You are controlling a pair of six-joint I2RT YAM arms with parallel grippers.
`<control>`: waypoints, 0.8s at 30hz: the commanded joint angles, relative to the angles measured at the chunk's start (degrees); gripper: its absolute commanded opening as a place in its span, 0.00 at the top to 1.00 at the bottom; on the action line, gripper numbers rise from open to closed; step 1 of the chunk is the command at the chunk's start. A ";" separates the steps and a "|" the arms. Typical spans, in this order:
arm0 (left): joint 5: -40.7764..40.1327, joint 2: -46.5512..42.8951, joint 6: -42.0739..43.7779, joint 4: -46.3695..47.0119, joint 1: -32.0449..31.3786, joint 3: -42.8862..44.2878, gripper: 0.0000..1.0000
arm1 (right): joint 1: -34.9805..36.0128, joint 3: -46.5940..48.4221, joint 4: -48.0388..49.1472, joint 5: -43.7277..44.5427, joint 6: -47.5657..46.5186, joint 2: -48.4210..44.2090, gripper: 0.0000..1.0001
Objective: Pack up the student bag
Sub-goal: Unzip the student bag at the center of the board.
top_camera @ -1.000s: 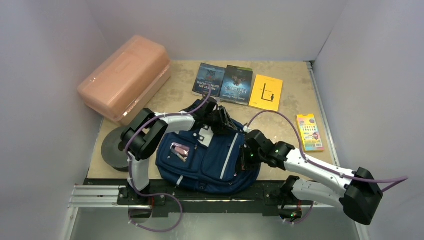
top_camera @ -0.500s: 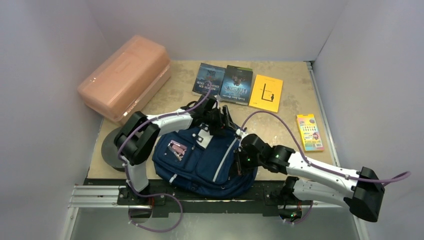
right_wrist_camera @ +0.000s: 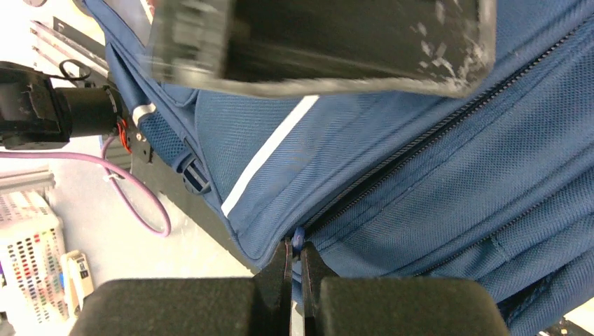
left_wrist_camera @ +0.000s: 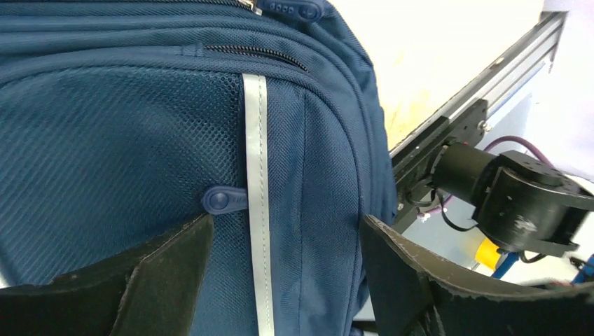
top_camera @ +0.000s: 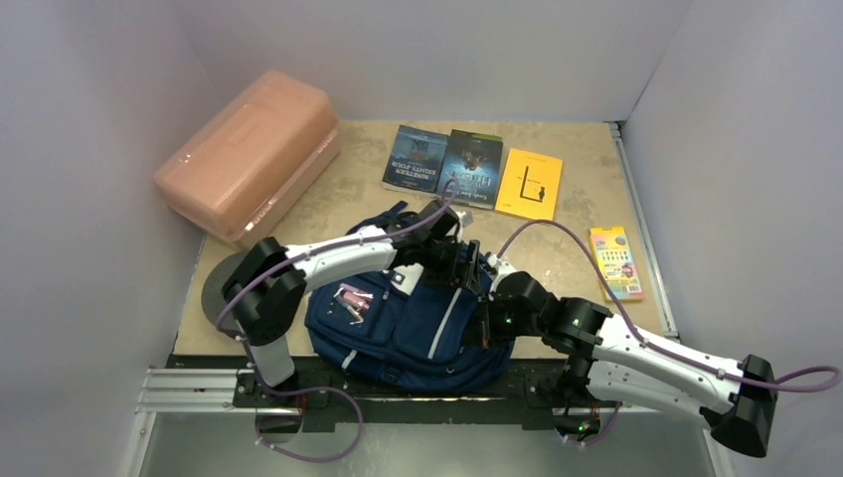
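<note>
Top external view: the student bag (top_camera: 398, 333) lies at the table's (top_camera: 567, 253) near edge, its lower rim over the front lip. Left gripper (left_wrist_camera: 284, 231) hovers spread wide above the front pocket, gripping nothing. Right gripper (right_wrist_camera: 295, 255) pinches a blue zip tab (right_wrist_camera: 298, 239) at the bag's right rim. Bare tabletop separates bag from books (top_camera: 472, 169).

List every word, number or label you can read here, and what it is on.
"NINETEEN EIGHTY-FOUR", small but legible: left dark book.
Middle dark book: title too blurred.
Yellow book: black mark only, no readable words.
Colourful box: print too small.
Student bag: white patch, nothing legible.
</note>
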 commanded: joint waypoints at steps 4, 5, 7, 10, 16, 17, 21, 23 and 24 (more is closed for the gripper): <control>3.86 9.67 -1.04 -0.55 -3.37 7.34 0.24 | 0.41 -0.75 0.22 3.11 1.89 -3.33 1.00; 2.45 10.87 -1.41 -1.61 -3.35 8.20 0.28 | 0.41 -0.74 0.10 3.39 1.78 -3.06 1.00; -1.50 14.26 -3.16 -3.15 -2.12 9.81 0.50 | 0.41 -0.75 0.05 4.14 1.73 -2.11 1.00; -4.23 19.68 -6.30 -1.37 2.19 10.95 0.65 | 0.41 0.15 -3.25 7.01 2.10 0.46 1.00; -12.93 22.87 -10.28 6.30 8.95 9.45 0.80 | 0.40 -1.10 -12.81 6.07 11.08 -0.56 1.00; -13.56 22.77 -12.20 7.91 9.15 7.91 0.81 | 0.38 -2.42 -13.37 3.96 13.92 -2.34 1.00; -14.69 20.86 -18.11 18.29 9.07 0.71 0.85 | 0.36 -6.82 -10.35 -3.55 25.07 -8.77 1.00; -15.24 19.51 -20.62 22.85 9.08 -1.94 0.85 | 0.38 -7.74 -7.86 -7.06 27.66 -9.59 1.00; -15.95 19.15 -21.13 22.76 8.99 -2.00 0.85 | 0.40 -7.82 -7.76 -7.23 28.95 -9.38 1.00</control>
